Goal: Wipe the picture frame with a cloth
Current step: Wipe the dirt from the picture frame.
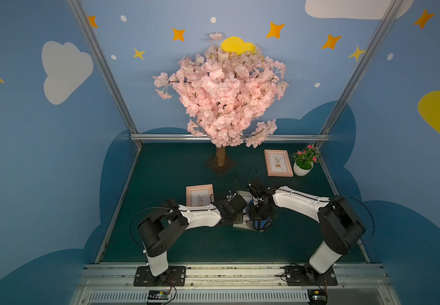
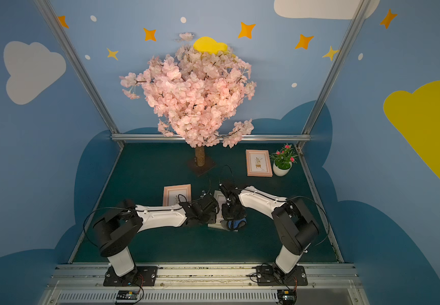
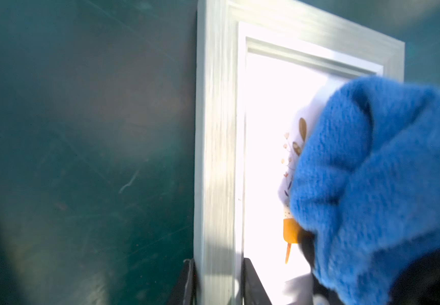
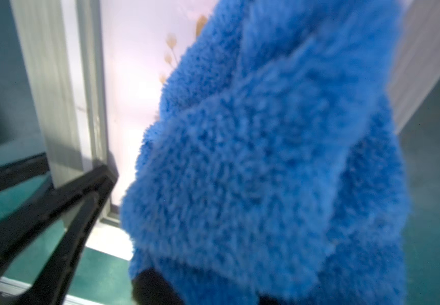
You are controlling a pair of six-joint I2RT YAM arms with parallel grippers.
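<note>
Holding the frame [image 3: 213,158] by one long side rail, your left end effector [image 3: 218,264] has one finger on the rail's outer edge and one on its inner edge, clamped onto it. The frame is in the middle of the tabletop [image 3: 81,158] between the two arms. It seems to lie flat there, though the glare over the picture in the left wrist view makes that hard to confirm.

Your right end effector [image 1: 260,215] is closed on the cloth [image 4: 266,171]. The cloth hangs from it in a bunched wad over the picture face, covering most of the print.

Expect the cloth to be light, soft and floppy. It will fold and drag rather than push, so hold it by a gathered handful, as it is held now, and let the plush side meet the surface. A corner pinch would probably let it trail and catch on the moulding.

The frame looks stiff and light, so it could skate on the tabletop under a sideways stroke. That is why the left hold matters. Take it by the rail, never by the face. The face looks smooth, likely slippery, and may crack under a hard finger. Press lightly and stroke along the rails.
</note>
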